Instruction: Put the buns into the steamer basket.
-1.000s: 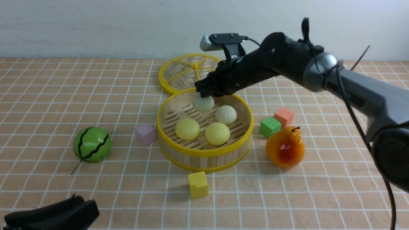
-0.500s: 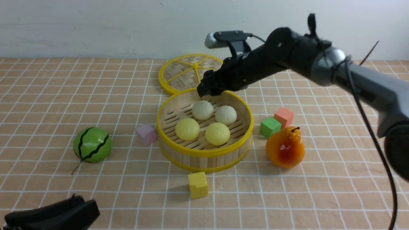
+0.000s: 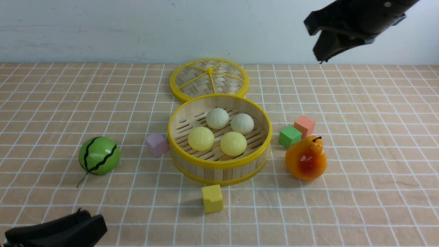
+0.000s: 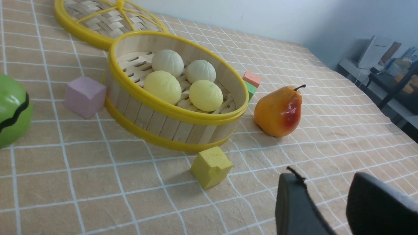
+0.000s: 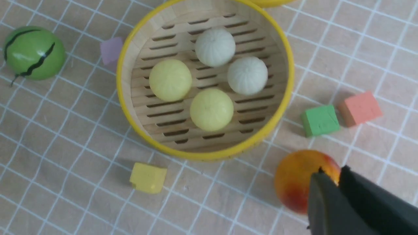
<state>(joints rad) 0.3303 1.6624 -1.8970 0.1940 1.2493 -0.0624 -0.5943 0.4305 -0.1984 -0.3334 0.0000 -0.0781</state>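
Dressed in black from end to end, left gripper (image 4: 325, 184) and right gripper (image 5: 334, 179); on the left, broad, smooth fingers (image 4: 295, 199) with rounded ends, soft bluish-grey sheen in the wrist view and a thin, dark, ragged sliver jutting from one tip; in the front view, a chunky black outline with sloping edges and blunt corners; on the right, tapering dark fingers with small, uneven dark bits at the ends, grey-toned in the wrist view; in the front view, angular black casing, slightly blurred, marked by a small, pale, round spot (image 3: 387, 4) resembling a screw head.
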